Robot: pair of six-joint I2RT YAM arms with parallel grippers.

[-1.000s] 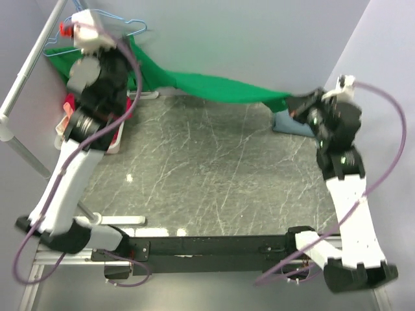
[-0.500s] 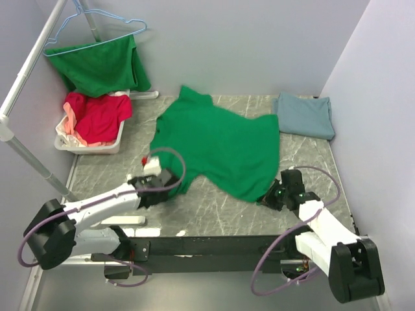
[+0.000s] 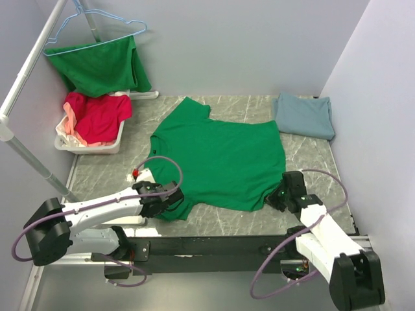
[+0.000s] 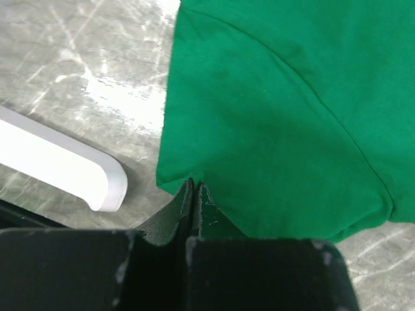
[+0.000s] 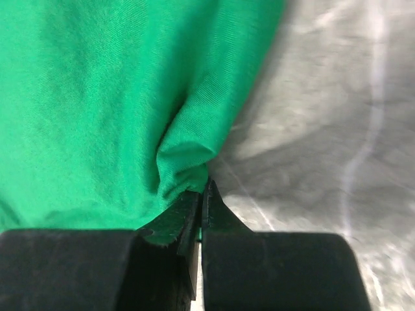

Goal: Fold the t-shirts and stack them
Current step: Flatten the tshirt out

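left gripper (image 4: 193, 189) is clamping the green t-shirt (image 3: 224, 159) hem | right gripper (image 5: 201, 192) is pinching the other corner | imo: be pulling both evenly, holding cloth ahead taut

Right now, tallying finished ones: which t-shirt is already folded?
The blue-grey t-shirt, far right corner. The green t-shirt lies spread flat, the hanging t-shirt drapes a hanger, the red t-shirt is heaped in a bin.

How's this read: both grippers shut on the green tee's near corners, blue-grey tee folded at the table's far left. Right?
One slip: the blue-grey tee sits folded at the far right, as the top view shows. Rest holds: left gripper and right gripper are shut on near corners of the green tee.
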